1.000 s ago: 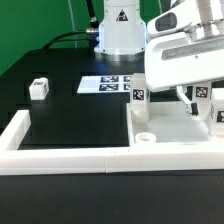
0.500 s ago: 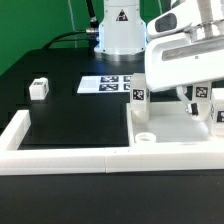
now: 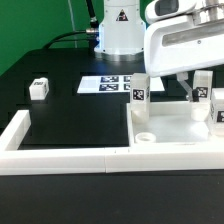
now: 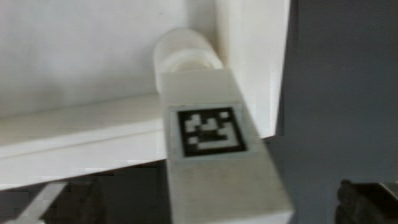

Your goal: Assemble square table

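Black tabletop carries the white square table slab. The pincer hangs wide open, gripping nothing. Its dark fingers flank, without touching, an upright tagged leg standing at the slab's edge.

The arm looms big on the exterior view's right, sliced off by the top and right edges. It hangs above the far edge of the square table, and that slab is clipped at the right edge too. The marker board is half gone behind the near leg. The edge leg is cut by the frame. Over on the table, the small block has a tag too tiny to read. The wrist view is all soft: the close leg has a smeared tag, dark shapes are cropped at two corners, and how the jaws stand can't be told.
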Available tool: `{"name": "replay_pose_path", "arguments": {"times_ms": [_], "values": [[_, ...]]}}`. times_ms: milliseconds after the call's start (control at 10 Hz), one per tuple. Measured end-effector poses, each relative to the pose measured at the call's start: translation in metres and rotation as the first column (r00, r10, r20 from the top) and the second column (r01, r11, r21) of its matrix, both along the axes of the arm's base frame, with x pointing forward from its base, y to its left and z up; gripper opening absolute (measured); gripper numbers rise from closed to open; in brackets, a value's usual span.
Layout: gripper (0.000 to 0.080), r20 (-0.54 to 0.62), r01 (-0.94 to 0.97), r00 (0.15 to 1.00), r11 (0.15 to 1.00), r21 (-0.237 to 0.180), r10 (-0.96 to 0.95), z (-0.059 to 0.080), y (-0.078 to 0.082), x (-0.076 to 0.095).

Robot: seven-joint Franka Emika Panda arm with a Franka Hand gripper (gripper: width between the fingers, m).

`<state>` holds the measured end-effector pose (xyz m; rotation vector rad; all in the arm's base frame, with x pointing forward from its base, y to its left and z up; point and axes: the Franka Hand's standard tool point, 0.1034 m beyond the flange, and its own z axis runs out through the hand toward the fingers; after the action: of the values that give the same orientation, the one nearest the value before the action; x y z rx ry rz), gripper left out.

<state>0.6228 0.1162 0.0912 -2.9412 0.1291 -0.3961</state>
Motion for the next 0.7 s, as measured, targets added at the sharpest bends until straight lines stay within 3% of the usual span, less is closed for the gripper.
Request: {"name": "replay_pose_path", "arguments": {"times_ms": [100,400,500,700], "values": [[0.0649,-0.101,-0.023,0.995,1.0,0.018,0.025,0.001,0.003,-0.003],[0.0649,-0.134,-0.032,0.99,0.999,0.017,0.034,0.001,0.001,-0.001],[0.0649,-0.213,-0.047,0.976,0.999,-0.012,0.043,0.006,-0.006,0.004],[0.0649,-0.242,-0.047,0.97,0.998,-0.049,0.034,0.008,-0.006,0.02]]}}
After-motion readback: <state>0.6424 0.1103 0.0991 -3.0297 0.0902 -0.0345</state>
